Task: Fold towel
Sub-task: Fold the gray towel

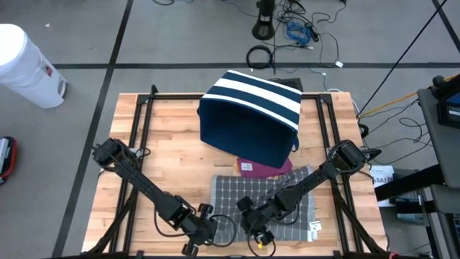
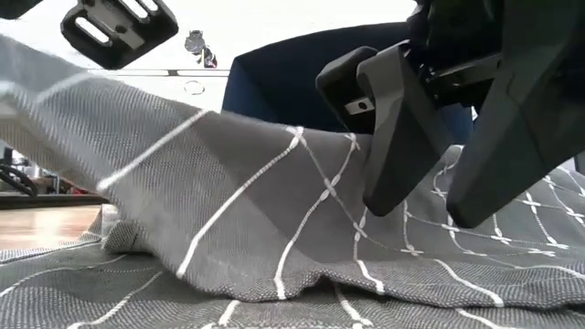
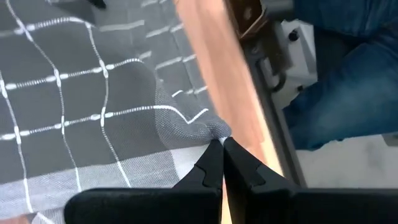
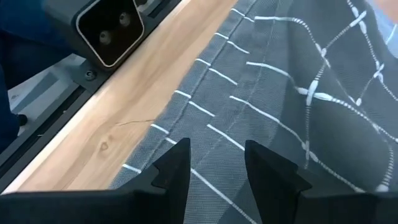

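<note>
Two arms: both low at the table's near edge, over the towel.
Towel (image 1: 262, 198): grey with a white grid, spread on the near half of the table (image 1: 172, 129), in front of the bag; one part is lifted and drapes across the low view, with a fold ridge along the cloth under it.
Left gripper (image 1: 205, 226): at the towel's near-left corner. Fingers (image 3: 211, 163) pressed together, pinching the towel corner right at the table edge; cloth bunches up into the tips.
Right gripper (image 1: 253, 223): near the towel's near edge, just beside the left one. Fingers (image 4: 171, 167) parted, with towel lying flat under the gap; nothing between them. Hem of the towel and bare wood show beside it.
Bag (image 1: 251, 119): navy with white stripes on top, at mid-table behind the towel.
Pink item (image 1: 262, 169): flat, between bag and towel, partly under the bag; cannot tell what it is.
Tag (image 1: 314, 228): small and white, at the towel's near-right corner.
Bin (image 1: 25, 65): white, on the floor, far left of the table.
</note>
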